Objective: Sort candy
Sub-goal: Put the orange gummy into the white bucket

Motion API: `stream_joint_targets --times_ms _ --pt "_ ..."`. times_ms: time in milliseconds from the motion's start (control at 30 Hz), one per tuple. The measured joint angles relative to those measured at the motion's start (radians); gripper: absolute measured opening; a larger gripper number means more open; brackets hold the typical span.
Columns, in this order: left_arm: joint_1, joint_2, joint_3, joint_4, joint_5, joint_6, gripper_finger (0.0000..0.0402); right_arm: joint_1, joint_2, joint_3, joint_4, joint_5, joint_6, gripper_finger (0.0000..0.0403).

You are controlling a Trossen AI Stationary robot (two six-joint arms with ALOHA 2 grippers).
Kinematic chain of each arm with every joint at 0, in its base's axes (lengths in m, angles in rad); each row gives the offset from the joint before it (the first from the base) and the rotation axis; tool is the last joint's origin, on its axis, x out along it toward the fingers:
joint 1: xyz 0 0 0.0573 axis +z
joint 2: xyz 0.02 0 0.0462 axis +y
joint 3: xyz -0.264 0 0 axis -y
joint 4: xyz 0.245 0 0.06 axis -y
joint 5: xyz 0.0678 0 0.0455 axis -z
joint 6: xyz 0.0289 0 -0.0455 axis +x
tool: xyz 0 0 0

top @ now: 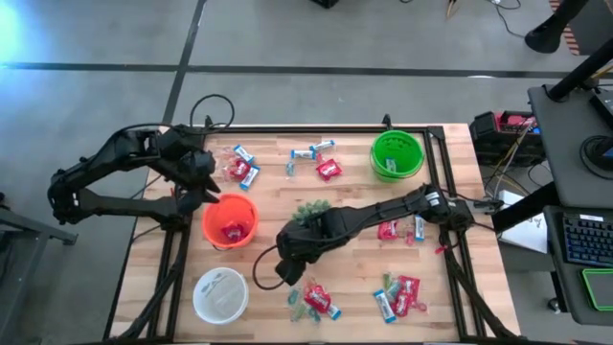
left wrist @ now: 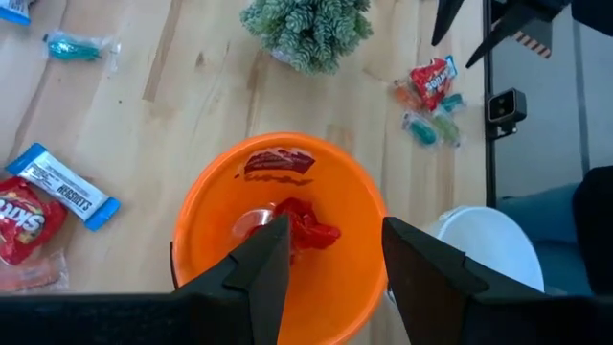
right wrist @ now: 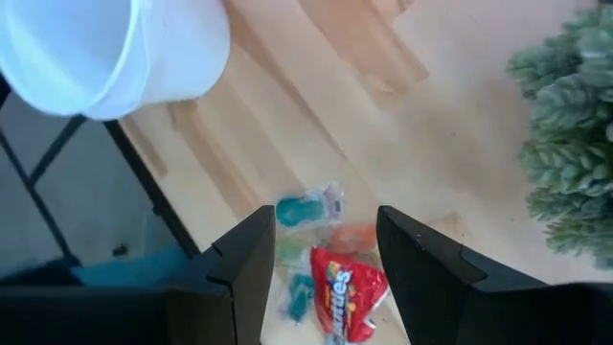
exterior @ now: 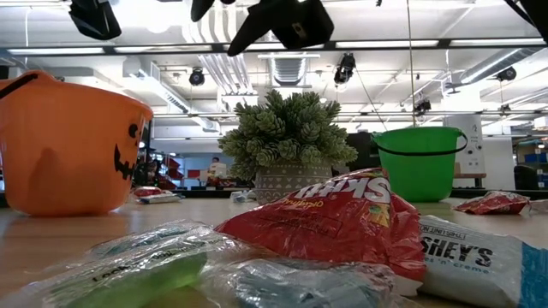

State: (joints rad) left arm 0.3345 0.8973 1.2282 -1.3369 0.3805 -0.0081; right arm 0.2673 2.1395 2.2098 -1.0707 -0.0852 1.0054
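The left gripper [left wrist: 330, 259] hangs spread and empty over the round orange plastic bucket [left wrist: 196, 240] (red candy packets [left wrist: 305, 230] lie inside), while the right gripper [right wrist: 321, 264], likewise spread and empty, hovers above a red packet [right wrist: 347, 292] near the table's near edge, beside the white bowl [right wrist: 96, 57].

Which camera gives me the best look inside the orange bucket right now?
The left wrist view: it looks straight down into the orange bucket, showing red packets at its bottom between the open left gripper jaws. The high view shows the bucket small, with red inside. The low view shows only its outer wall. The right wrist view misses it.
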Motion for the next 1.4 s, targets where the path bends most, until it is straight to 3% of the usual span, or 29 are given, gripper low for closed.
stream_joint_targets --times_ms 333,1000,1400 --pt "0.000 -0.001 0.000 -0.003 0.000 0.052 0.0150 0.068 0.006 -0.007 0.006 0.096 0.193 0.0176" --pt "0.000 -0.014 0.000 -0.015 0.000 0.078 0.0150 0.147 0.120 -0.018 -0.012 0.192 0.611 0.0176" --pt "0.000 -0.040 0.000 -0.018 0.000 0.079 0.0150 0.171 0.122 -0.105 0.006 0.192 0.760 0.0176"
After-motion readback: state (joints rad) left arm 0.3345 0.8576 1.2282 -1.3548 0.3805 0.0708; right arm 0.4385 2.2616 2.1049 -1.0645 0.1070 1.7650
